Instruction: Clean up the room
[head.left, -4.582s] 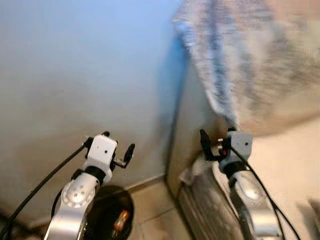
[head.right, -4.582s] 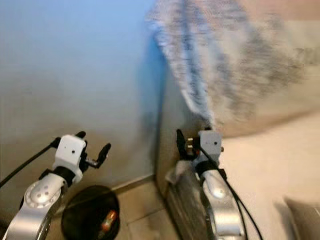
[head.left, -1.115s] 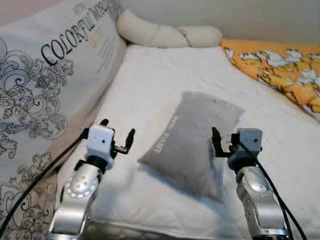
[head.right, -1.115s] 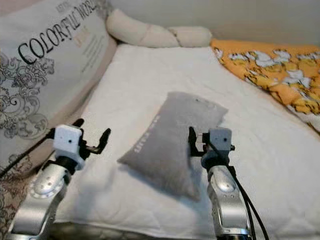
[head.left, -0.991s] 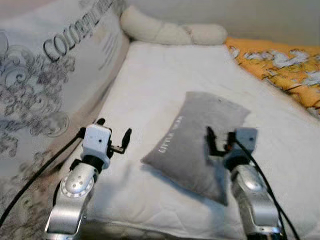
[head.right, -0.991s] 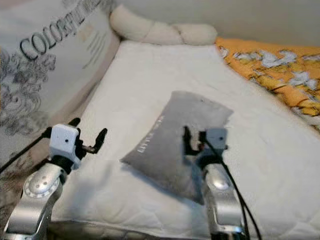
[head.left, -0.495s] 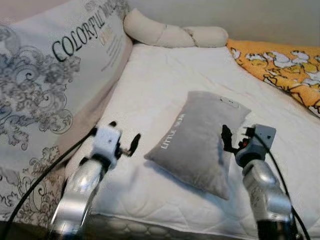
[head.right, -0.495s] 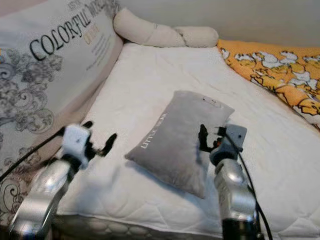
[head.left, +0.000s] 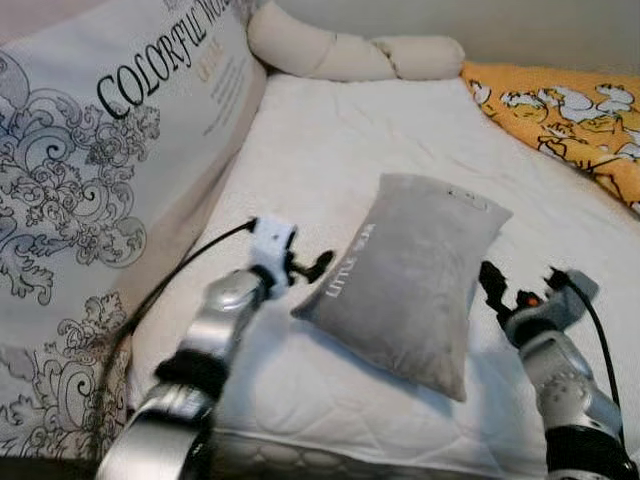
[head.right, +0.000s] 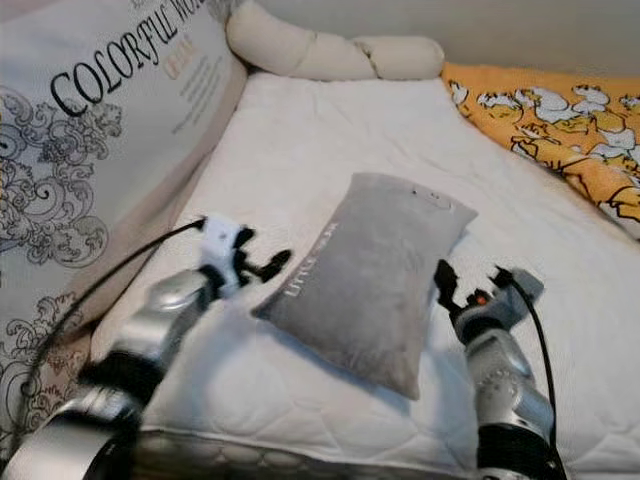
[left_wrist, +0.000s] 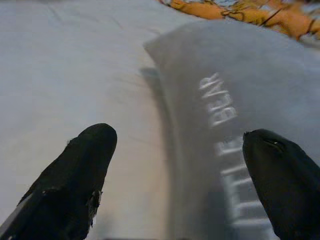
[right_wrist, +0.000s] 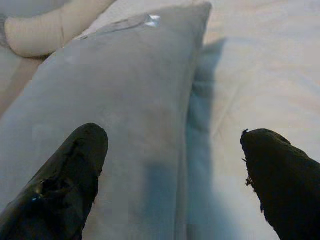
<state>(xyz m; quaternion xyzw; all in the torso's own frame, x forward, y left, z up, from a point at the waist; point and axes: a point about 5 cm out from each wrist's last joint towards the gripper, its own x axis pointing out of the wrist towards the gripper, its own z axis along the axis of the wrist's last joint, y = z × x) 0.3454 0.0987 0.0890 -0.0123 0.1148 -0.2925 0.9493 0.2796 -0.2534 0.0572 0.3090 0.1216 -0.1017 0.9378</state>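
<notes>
Now I am bracketing the soft, light gray pillow (head.left: 415, 270), left gripper (head.left: 305, 268) and right gripper (head.left: 492, 285) both gaping empty at its long edges; pinching those floppy edges should hold.

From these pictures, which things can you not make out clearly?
- Grey pillow: its underside is hidden against the mattress in the head views.
- Large printed cushion: its lettering is cut off by the top edge.
- Orange blanket: cut off by the right edge.
- Pillow lettering: the left hand's wrist view shows it blurred, with the first word unclear.
</notes>
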